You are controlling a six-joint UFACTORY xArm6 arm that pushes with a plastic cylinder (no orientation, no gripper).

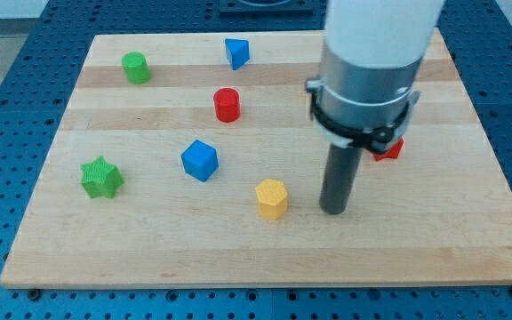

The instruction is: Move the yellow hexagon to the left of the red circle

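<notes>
My tip [333, 212] rests on the wooden board [469, 249] with nothing held and nothing touched; the yellow hexagon [272, 197] lies near it toward the view's left, with a strip of bare wood between them, and the red circle [227, 104] stands further off, up and to the left of the tip. The hexagon stands upright on a flat face, it has no clear long axis, and which way its corners point I cannot tell. A red block [389, 148] up and to the right of the tip is mostly hidden behind the arm, so its shape stays unclear, while the blue cube [199, 160], green star [101, 177], green cylinder [135, 68] and a blue block [236, 52] all lie to the tip's left.
</notes>
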